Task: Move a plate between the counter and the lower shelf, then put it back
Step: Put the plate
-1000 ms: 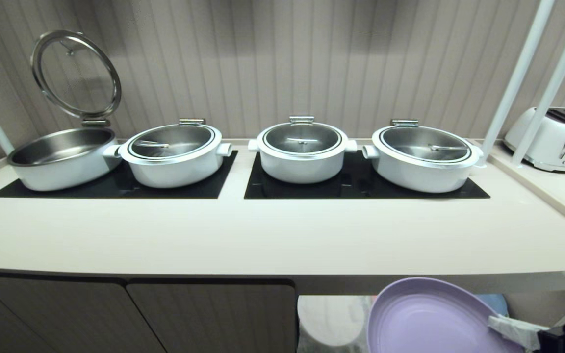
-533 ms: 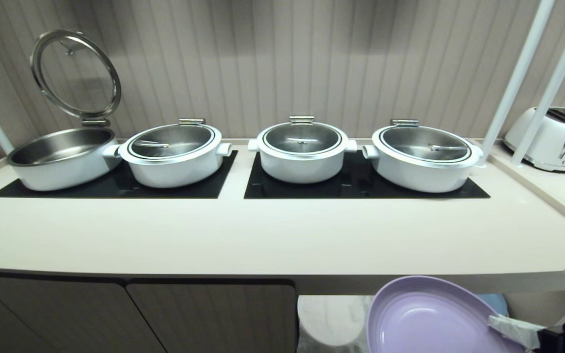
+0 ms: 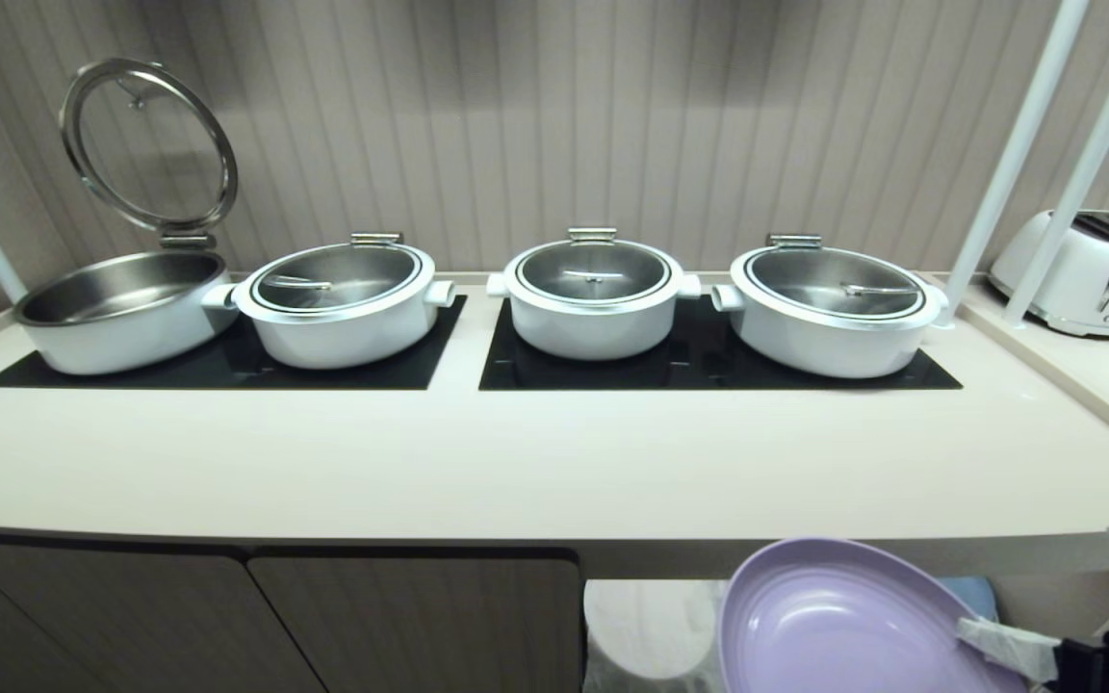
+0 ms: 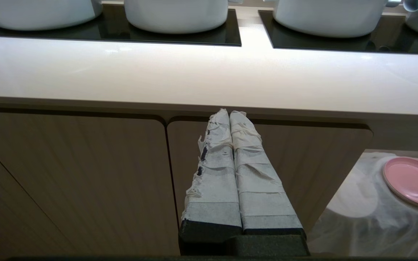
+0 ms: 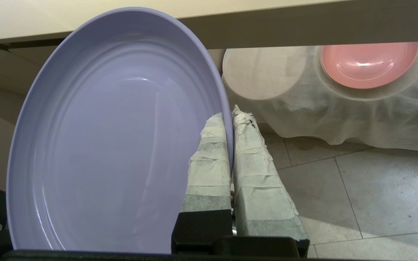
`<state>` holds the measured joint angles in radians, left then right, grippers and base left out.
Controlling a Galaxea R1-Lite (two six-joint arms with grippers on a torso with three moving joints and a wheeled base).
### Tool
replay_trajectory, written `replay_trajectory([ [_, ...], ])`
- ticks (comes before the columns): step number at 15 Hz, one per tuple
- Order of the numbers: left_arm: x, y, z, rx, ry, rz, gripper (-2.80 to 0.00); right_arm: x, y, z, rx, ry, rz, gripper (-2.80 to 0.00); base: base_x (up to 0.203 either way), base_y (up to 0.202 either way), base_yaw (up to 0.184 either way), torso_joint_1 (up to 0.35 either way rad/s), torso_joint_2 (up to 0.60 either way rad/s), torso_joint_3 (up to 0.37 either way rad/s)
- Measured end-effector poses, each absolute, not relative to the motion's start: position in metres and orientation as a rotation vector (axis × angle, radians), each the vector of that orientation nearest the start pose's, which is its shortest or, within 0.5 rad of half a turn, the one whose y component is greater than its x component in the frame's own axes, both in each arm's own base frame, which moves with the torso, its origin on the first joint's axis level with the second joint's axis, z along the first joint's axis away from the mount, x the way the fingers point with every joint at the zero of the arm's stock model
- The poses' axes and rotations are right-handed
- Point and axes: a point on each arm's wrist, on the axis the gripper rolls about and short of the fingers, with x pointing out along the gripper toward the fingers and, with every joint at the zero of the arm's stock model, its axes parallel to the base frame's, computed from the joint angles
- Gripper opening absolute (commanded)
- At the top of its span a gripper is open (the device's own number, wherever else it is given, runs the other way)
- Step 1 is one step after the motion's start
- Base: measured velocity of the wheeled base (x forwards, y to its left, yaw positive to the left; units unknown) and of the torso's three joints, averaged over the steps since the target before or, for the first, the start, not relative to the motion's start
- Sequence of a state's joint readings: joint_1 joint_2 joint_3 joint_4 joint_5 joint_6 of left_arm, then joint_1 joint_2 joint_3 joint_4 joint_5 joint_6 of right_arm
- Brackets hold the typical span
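Observation:
The lilac plate (image 3: 834, 626) hangs tilted just below the counter's (image 3: 516, 462) front edge, at the lower right of the head view. My right gripper (image 3: 1002, 645) is shut on the plate's near rim. In the right wrist view the plate (image 5: 114, 137) fills the left half of the frame, and the rim is pinched between the two taped fingers of the right gripper (image 5: 229, 117). Beyond it lies the lower shelf (image 5: 339, 108), draped in white cloth. My left gripper (image 4: 229, 113) is shut on nothing and points at the cabinet doors under the counter (image 4: 194, 79).
Several white pots (image 3: 593, 298) stand on two black hob panels (image 3: 709, 371); the leftmost has its lid raised. A toaster (image 3: 1094, 274) and white poles (image 3: 1017, 144) are at the right. A pink plate (image 5: 368, 63) rests on a cloth mound. Tiled floor (image 5: 357, 195) lies below.
The plate has crept slightly upward toward the counter's front edge in my right gripper. The left arm has not moved.

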<state>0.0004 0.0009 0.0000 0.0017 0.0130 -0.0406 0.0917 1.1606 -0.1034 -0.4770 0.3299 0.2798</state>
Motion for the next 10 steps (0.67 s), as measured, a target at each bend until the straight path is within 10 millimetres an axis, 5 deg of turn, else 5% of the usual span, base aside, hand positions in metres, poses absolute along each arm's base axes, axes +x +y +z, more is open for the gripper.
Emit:
replay_trajectory([
  [10, -0.0227, 0.0003, 0.0753, -0.041, 0.002, 0.014, -2.8, 0.1152, 0.018, 0.1037, 0.337, 0.639, 0.327, -2.8, 0.0, 0.0, 0.0, 0.0, 0.0, 0.0],
])
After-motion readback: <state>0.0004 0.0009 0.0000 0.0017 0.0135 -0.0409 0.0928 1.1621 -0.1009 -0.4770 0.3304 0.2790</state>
